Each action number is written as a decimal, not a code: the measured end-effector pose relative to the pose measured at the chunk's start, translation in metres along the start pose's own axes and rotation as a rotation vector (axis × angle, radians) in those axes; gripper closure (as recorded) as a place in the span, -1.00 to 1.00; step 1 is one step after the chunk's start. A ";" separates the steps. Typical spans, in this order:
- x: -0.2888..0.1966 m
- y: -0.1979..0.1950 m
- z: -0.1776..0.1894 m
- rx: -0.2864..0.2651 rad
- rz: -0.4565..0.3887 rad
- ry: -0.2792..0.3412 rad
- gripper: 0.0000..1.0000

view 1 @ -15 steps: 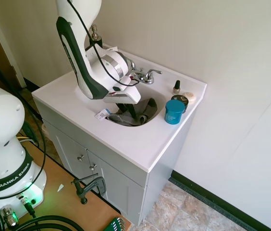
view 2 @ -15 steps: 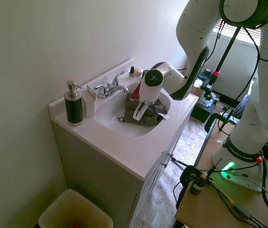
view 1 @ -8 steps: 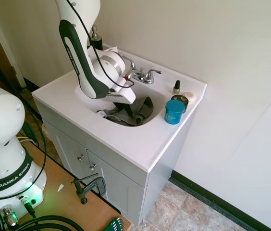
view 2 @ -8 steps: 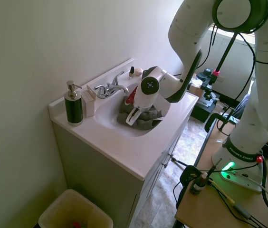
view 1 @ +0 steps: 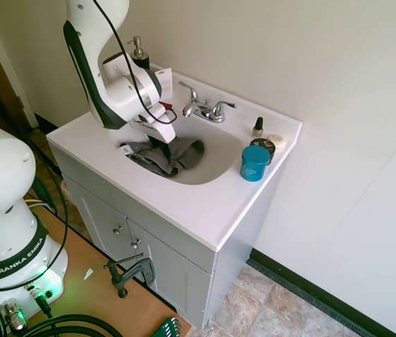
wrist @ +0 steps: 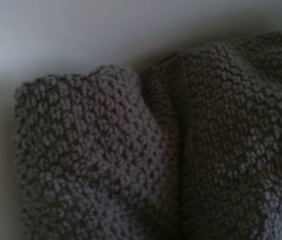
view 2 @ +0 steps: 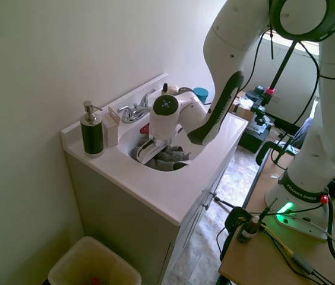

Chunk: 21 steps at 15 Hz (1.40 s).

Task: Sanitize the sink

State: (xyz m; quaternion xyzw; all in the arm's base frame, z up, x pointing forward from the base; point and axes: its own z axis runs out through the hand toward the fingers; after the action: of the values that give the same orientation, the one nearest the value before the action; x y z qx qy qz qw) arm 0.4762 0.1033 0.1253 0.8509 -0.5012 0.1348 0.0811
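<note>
The sink (view 1: pixel 215 167) is a glossy white oval basin in a white vanity top, with a chrome two-handle faucet (view 1: pixel 206 109) behind it. A grey knobbly cloth (view 1: pixel 168 156) lies bunched in the basin's left part, against the wall. My gripper (view 1: pixel 161 148) points down into it and is shut on the cloth, fingertips buried in the folds. In the second exterior view the gripper (view 2: pixel 154 154) presses the cloth (view 2: pixel 172 159) down at the basin's near side, away from the faucet (view 2: pixel 134 111). In the wrist view the cloth (wrist: pixel 131 165) fills most of the picture, with white basin (wrist: pixel 81 35) beyond it. The drain is hidden.
A soap dispenser (view 2: pixel 90 129) and a small white box (view 2: pixel 111 127) stand on the vanity's back corner. A blue jar (view 1: pixel 255 163), a dark-lidded tin (view 1: pixel 263 145), a nail polish bottle (view 1: pixel 258 127) and a small round pot (view 1: pixel 276 140) sit right of the basin. A waste bin (view 2: pixel 94 268) stands on the floor.
My gripper has dragged the grey cloth across the basin from its right side to its left wall, near the soap dispenser. The right part of the basin now lies bare.
</note>
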 end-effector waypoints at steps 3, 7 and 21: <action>0.004 -0.011 -0.005 -0.047 0.084 -0.101 1.00; 0.013 -0.015 -0.011 -0.082 0.179 -0.230 1.00; 0.036 -0.013 -0.031 0.033 0.444 -0.617 1.00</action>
State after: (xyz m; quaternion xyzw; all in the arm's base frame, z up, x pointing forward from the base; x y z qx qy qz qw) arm 0.5000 0.0883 0.1665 0.7235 -0.6719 -0.1053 -0.1183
